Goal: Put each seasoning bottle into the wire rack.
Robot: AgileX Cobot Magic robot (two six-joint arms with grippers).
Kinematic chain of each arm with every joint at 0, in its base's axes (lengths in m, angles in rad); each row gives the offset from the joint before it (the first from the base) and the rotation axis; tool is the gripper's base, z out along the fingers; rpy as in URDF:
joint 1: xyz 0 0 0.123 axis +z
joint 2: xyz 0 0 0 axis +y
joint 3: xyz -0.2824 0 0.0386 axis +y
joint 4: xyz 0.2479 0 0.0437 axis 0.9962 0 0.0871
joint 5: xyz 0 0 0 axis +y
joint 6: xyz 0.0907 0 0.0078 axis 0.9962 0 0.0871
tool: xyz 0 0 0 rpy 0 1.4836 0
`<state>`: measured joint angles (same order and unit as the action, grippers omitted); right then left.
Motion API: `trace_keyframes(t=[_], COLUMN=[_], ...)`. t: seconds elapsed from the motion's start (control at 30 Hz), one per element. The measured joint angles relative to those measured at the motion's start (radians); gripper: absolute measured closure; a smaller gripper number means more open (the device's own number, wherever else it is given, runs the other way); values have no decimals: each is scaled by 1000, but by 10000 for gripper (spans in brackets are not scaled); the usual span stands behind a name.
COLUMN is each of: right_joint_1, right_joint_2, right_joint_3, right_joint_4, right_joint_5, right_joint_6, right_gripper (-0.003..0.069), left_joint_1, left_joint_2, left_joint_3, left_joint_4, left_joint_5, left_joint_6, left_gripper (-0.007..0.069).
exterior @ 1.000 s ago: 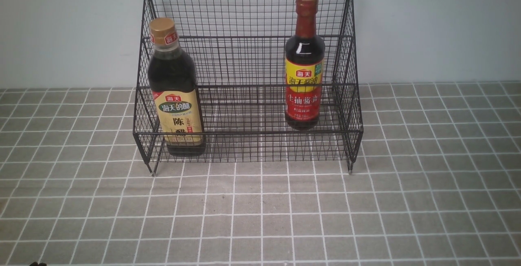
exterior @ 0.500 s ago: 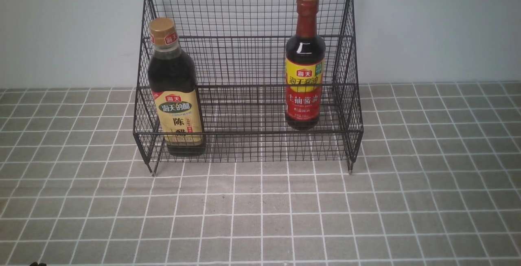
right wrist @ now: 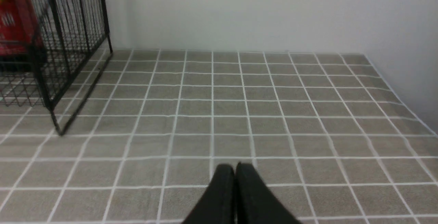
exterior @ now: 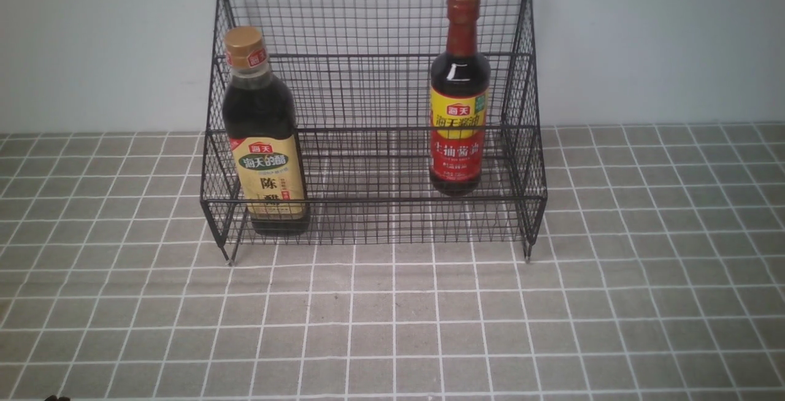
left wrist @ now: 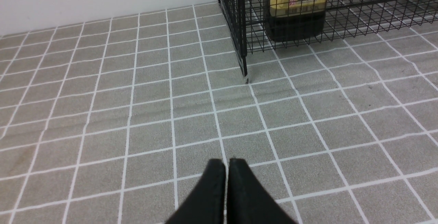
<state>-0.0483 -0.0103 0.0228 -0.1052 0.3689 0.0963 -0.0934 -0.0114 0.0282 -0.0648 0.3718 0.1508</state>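
Note:
The black wire rack [exterior: 374, 21] stands against the back wall. The broad bottle with gold cap and beige-green label [exterior: 265, 143] stands upright in the rack's lower front tier at the left. The slimmer bottle with red-brown neck and red-yellow label [exterior: 459, 113] stands upright on the right side of the rack, further back. My left gripper [left wrist: 227, 164] is shut and empty over the tiled surface, well in front of the rack's left front foot [left wrist: 245, 76]. My right gripper [right wrist: 235, 167] is shut and empty, to the right of the rack [right wrist: 54, 46]. Neither gripper shows in the front view.
The grey tiled tablecloth [exterior: 392, 327] covers the whole table. A pale wall runs behind the rack and along the table's right edge [right wrist: 403, 104]. A small dark bit [exterior: 56, 398] shows at the bottom left edge of the front view.

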Motion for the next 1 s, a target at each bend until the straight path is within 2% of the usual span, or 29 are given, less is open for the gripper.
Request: trace_keyframes(t=[1.0], right_joint_1=[-2], right_joint_2=[-1], right_joint_3=[-2], right_joint_4=[21], right_joint_5=[6], right_joint_6=[23], right_gripper=[671], left_joint_1=[0], left_joint_2=[0], left_joint_3=[0], left_joint_4=[0], left_joint_5=[0], left_joint_6=[0], left_gripper=[631])
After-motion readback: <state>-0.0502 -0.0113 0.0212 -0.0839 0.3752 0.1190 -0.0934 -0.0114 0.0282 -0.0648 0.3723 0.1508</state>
